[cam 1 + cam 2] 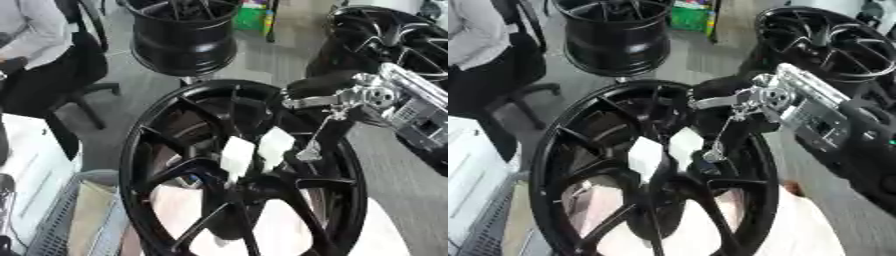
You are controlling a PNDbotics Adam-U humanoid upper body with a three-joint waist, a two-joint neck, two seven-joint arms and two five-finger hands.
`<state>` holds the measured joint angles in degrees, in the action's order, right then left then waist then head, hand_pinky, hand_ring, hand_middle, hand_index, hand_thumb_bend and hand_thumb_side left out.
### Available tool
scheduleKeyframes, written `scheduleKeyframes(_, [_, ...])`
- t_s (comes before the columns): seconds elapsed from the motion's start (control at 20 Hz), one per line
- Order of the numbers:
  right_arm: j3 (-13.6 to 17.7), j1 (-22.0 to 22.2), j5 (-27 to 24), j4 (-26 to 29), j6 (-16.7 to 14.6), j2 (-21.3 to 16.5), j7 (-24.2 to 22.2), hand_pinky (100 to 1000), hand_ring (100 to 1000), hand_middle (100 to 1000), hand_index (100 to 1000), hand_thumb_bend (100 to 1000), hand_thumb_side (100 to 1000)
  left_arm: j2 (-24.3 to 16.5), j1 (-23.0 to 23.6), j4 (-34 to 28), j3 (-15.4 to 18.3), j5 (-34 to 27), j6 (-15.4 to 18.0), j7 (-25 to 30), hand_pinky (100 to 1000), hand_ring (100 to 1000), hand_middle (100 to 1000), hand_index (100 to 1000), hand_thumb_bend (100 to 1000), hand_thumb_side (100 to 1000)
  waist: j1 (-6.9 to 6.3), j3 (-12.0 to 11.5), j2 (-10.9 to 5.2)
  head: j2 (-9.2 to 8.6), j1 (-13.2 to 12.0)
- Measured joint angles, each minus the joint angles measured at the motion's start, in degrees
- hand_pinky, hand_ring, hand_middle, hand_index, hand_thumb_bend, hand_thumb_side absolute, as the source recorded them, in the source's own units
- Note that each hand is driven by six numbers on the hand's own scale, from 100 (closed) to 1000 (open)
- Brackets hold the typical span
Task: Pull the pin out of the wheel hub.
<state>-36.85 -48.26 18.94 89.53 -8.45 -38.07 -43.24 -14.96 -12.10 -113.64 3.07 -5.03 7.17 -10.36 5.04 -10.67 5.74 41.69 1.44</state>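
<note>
A large black spoked wheel hub [175, 125] stands tilted in the middle of the view. Two white rectangular pieces [237, 156] [276, 145] stick out side by side near its centre. I cannot make out which of them is the pin. My right arm comes in from the right with a silver wrist [785, 100]. Its black hand [325, 86] hangs over the hub's upper right rim, above and to the right of the white pieces. A thin silver part [715, 150] hangs down from the wrist toward the spokes. My left hand does not show.
A second black wheel [184, 35] stands behind at top centre and a third [833, 40] at top right. A person sits on a chair [83, 92] at the upper left. A white surface [35, 170] lies at the left edge.
</note>
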Motion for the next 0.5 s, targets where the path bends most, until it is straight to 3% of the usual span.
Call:
scheduleKeyframes(0.15, [0.0,1.6,0.0,0.3,-0.1,-0.3,0.0,875,852,800,858,338,145,0.2,0.0,0.0,0.0,0.0,0.1,-0.1,757,865,670,843,100,705,0.03,-0.1,0.11,0.00,0.0])
scheduleKeyframes(0.25, [0.1,2.5,-0.1,1.1,0.0,-0.9,0.1,871,841,745,804,309,105,0.3,0.0,0.0,0.0,0.0,0.0,-0.1,757,866,670,843,100,706,0.05,-0.1,0.25,0.00,0.0])
scheduleKeyframes(0.5, [0.5,3.5,-1.2,3.1,1.2,-1.8,1.7,854,809,614,675,229,100,0.4,0.0,0.0,0.0,0.0,-0.1,-0.2,758,867,670,843,100,705,0.10,-0.3,0.31,0.00,0.0])
